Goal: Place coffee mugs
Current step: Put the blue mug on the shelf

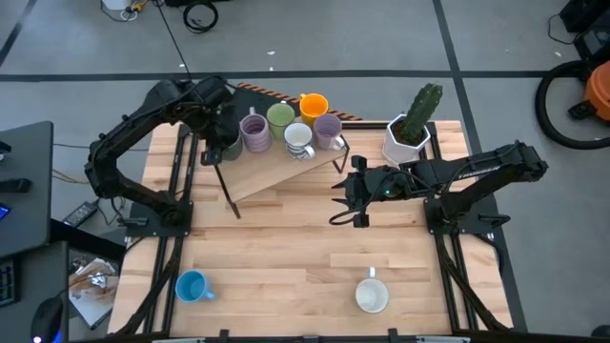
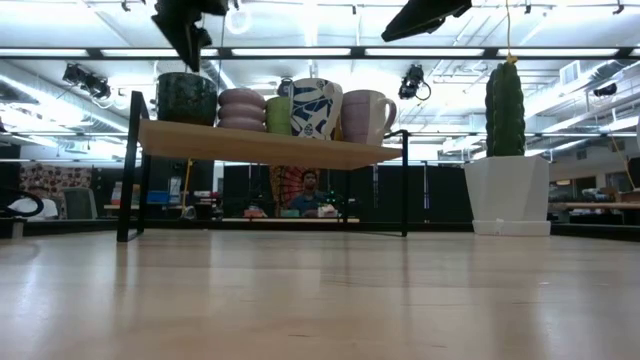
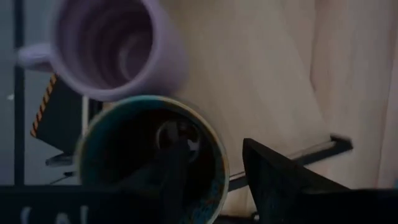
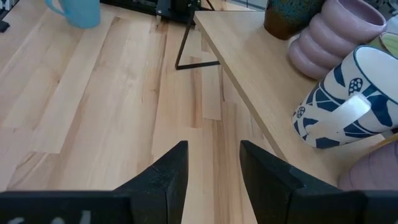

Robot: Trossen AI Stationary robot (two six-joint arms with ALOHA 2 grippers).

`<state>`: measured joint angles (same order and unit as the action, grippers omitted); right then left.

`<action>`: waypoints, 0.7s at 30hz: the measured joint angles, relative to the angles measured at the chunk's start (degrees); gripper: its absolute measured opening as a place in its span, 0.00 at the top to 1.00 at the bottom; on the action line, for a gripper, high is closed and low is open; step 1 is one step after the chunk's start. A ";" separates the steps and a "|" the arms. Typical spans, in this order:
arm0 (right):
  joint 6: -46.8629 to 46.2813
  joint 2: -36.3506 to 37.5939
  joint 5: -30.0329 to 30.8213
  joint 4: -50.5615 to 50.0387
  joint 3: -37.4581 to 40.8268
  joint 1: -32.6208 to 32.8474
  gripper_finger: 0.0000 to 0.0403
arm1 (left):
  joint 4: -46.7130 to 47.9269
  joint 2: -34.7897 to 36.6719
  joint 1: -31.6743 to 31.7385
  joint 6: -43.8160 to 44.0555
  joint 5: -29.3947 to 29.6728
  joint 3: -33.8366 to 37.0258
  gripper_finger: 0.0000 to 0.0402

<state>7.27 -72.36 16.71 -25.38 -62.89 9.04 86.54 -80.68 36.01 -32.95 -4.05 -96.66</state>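
Mugs stand in two groups on a pale wood-plank desk (image 1: pixel 286 248). On its near edge, at the left, a blue mug (image 1: pixel 193 287) sits alone; well to its right is a plain white mug (image 1: pixel 372 294). Neither touches anything.

The rest crowd a low wooden shelf (image 1: pixel 276 171) on thin black legs at the back of the desk. From left to right: a dark brown mug with a teal inside (image 3: pixel 152 162), just beside a ribbed lilac mug (image 1: pixel 255 133), then a green mug (image 1: pixel 280 117), a white mug with a blue leaf pattern (image 1: pixel 298 139), an orange mug (image 1: pixel 314 105) behind it, and a second lilac mug (image 1: pixel 328 130). To the right of the shelf a cactus in a white faceted pot (image 1: pixel 408 136) stands on the desk.

The left gripper (image 1: pixel 226 138) hangs over the dark brown mug, its jaws apart with one finger inside the rim and one outside, not pinching it. The right gripper (image 1: pixel 345 195) hovers above bare desk just right of the shelf's front corner, jaws parted and empty.

Around the desk lies grey floor (image 1: pixel 400 38) with cables; a black side table (image 1: pixel 24 191) stands at the left. Beyond the shelf legs, in the low view, a person (image 2: pixel 309 195) sits far back under rows of ceiling lights (image 2: pixel 300 52).
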 joint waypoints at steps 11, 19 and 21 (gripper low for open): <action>-1.91 0.00 -0.51 -5.22 0.00 -0.33 0.63 | -1.46 0.31 -11.33 16.55 7.11 -7.22 0.60; -8.05 0.00 -1.79 -15.47 0.00 4.17 0.63 | -3.13 0.24 -26.61 26.93 8.72 -2.10 0.60; -8.09 0.00 -1.81 -16.83 0.02 5.94 0.63 | -4.06 0.22 -29.82 29.79 8.80 0.56 0.60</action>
<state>-0.82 -72.36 14.90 -42.21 -62.87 14.98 82.48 -80.47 6.19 -3.16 4.75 -96.09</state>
